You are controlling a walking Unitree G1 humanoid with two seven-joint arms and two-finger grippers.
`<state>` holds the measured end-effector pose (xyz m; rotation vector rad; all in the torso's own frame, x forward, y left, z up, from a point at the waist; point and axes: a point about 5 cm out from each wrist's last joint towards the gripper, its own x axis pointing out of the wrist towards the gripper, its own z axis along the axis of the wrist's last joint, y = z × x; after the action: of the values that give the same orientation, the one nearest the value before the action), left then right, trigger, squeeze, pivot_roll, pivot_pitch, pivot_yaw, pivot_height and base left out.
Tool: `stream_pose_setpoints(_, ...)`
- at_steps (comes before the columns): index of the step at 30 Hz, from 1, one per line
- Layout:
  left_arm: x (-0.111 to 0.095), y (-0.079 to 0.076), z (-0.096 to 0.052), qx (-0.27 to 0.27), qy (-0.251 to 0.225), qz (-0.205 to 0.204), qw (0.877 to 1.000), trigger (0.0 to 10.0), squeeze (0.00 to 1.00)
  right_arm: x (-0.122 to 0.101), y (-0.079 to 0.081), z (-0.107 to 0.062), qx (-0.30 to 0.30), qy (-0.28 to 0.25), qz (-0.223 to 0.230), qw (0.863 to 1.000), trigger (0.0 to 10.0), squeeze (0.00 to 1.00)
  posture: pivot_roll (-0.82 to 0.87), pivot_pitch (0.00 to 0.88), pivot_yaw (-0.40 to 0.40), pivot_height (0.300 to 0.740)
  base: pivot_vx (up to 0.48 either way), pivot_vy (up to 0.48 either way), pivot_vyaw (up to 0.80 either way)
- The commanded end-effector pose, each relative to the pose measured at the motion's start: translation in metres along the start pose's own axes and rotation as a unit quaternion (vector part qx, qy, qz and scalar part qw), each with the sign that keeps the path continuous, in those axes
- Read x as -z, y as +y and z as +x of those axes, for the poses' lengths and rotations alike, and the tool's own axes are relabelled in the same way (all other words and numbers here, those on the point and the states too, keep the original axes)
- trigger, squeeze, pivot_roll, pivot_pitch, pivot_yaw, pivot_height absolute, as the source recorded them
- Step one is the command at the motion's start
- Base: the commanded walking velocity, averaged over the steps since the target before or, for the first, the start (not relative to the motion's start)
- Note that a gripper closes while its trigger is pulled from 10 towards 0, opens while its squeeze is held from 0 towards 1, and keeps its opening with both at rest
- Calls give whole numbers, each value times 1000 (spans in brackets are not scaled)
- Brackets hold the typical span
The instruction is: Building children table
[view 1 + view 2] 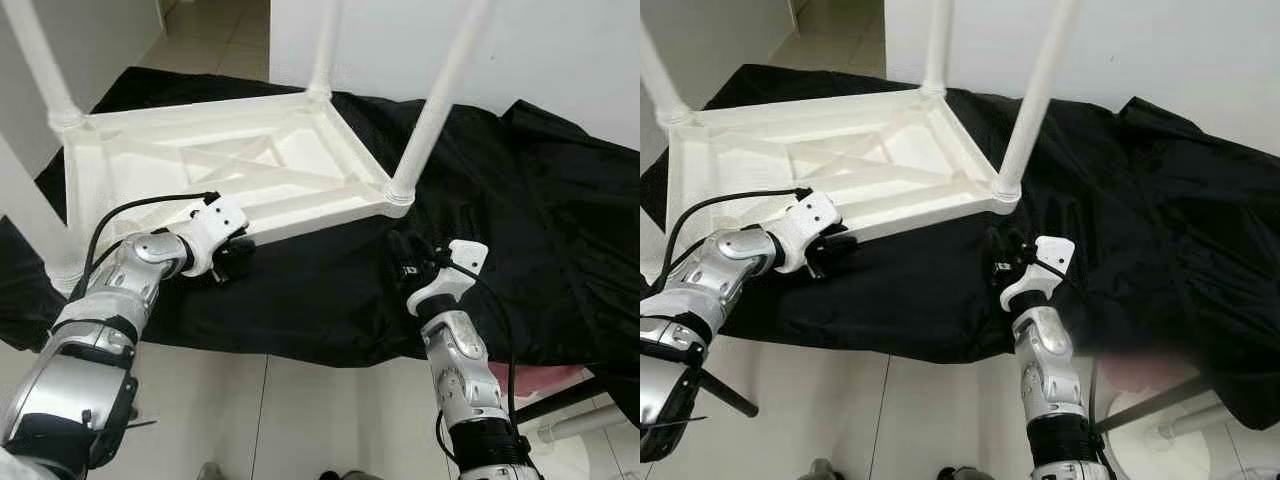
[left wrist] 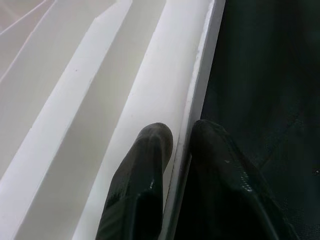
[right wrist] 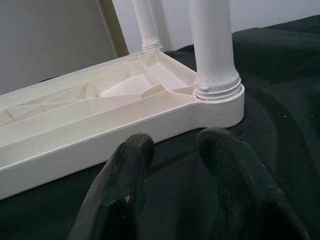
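Observation:
A white children's table lies upside down on a black cloth, with its legs pointing up. The near right leg stands in its corner socket. My left gripper is at the table's near edge. In the left wrist view its fingers straddle the thin rim, one on the white inner side and one on the cloth side, shut on it. My right gripper hovers over the cloth just in front of the near right corner, open with nothing between its fingers.
The cloth covers a low surface whose front edge runs just before my arms, with pale floor tiles below. A white wall rises behind the table, and a doorway opens at the back left. A pink object and a white pipe show at the lower right.

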<state>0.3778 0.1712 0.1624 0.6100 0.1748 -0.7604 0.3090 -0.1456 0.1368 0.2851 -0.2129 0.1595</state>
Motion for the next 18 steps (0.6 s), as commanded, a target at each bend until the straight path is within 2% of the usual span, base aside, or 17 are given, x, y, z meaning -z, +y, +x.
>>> stream_pose_setpoints(1,8,-18,7,16,-5,-26,1000,1451,0,7,-3,-4,5,16,-1,1000,10000,0,61,101,-71,740,0,0,0)
stream_pose_setpoints(2,8,-18,7,16,-5,-26,1000,1451,0,7,-3,-4,5,16,-1,1000,10000,0,61,101,-71,740,0,0,0)
stream_pose_setpoints(3,4,-23,10,19,-17,-25,999,3333,0,7,-3,-4,6,17,-1,1000,10000,0,61,103,-75,740,0,0,0)
stream_pose_setpoints(4,4,-23,10,19,-17,-25,999,3333,0,7,-3,-4,6,17,-1,1000,10000,0,61,103,-75,740,0,0,0)
stream_pose_setpoints(5,-5,-37,16,28,-46,-16,998,10000,0,9,-2,-5,6,20,-2,1000,10000,0,60,105,-73,740,0,0,0)
stream_pose_setpoints(7,-5,-37,16,28,-46,-16,998,10000,0,9,-2,-5,6,20,-2,1000,10000,0,60,105,-73,740,0,0,0)
stream_pose_setpoints(8,-10,-45,19,40,-65,-26,997,10000,0,10,-2,-5,7,22,-2,1000,10000,0,60,105,-73,740,0,0,0)
stream_pose_setpoints(9,-15,-52,21,49,-86,-34,995,10000,90,10,-2,-5,7,23,-3,1000,10000,0,66,107,-74,740,0,0,0)
stream_pose_setpoints(10,-15,-52,21,49,-86,-34,995,10000,90,10,-2,-5,7,23,-3,1000,10000,0,66,107,-74,740,0,0,0)
stream_pose_setpoints(11,-19,-57,23,56,-102,-49,992,10000,929,11,-1,-5,7,23,-3,1000,10000,0,66,107,-74,740,0,0,0)
stream_pose_setpoints(12,-24,-61,24,60,-118,-66,989,10000,1000,11,-1,-5,7,24,-3,1000,10000,0,68,107,-73,740,0,0,0)
stream_pose_setpoints(13,-30,-64,24,59,-135,-69,987,10000,1000,12,-1,-5,8,24,-3,1000,10000,0,68,107,-73,740,0,0,0)
stream_pose_setpoints(17,-34,-65,24,53,-144,-69,986,10000,1000,12,-1,-4,8,24,-3,1000,10000,0,68,107,-73,740,0,0,0)
stream_pose_setpoints(18,-40,-65,23,47,-161,-67,984,10000,0,13,0,-4,8,25,-2,1000,10000,0,68,107,-73,740,0,0,0)
